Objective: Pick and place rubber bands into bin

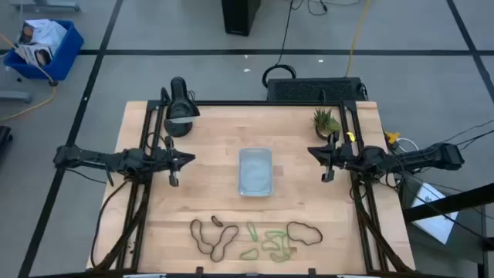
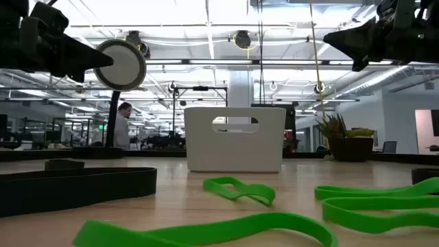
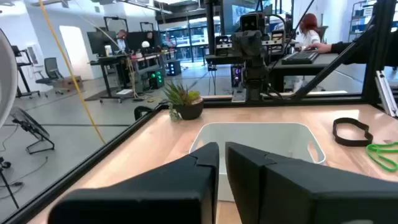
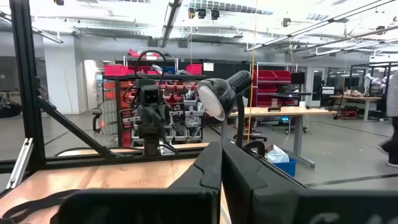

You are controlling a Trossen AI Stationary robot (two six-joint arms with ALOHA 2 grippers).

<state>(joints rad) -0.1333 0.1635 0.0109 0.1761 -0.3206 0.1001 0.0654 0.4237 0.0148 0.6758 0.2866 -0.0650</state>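
Note:
The bin (image 1: 255,171) is a small opaque white box standing at the table's middle; it also shows in the low view (image 2: 234,147) and the left wrist view (image 3: 255,146). Several rubber bands lie flat near the table's near edge: dark ones (image 1: 214,236) (image 1: 305,232) and light green ones (image 1: 270,242) (image 2: 240,190). My left gripper (image 1: 191,159) hovers above the table left of the bin, fingers shut, empty. My right gripper (image 1: 312,151) hovers right of the bin, fingers shut, empty.
A black desk lamp (image 1: 179,108) stands at the far left of the table and a small potted plant (image 1: 326,122) at the far right. Black frame rails (image 1: 139,201) run along both table sides. A blue crate (image 1: 45,46) sits on the floor.

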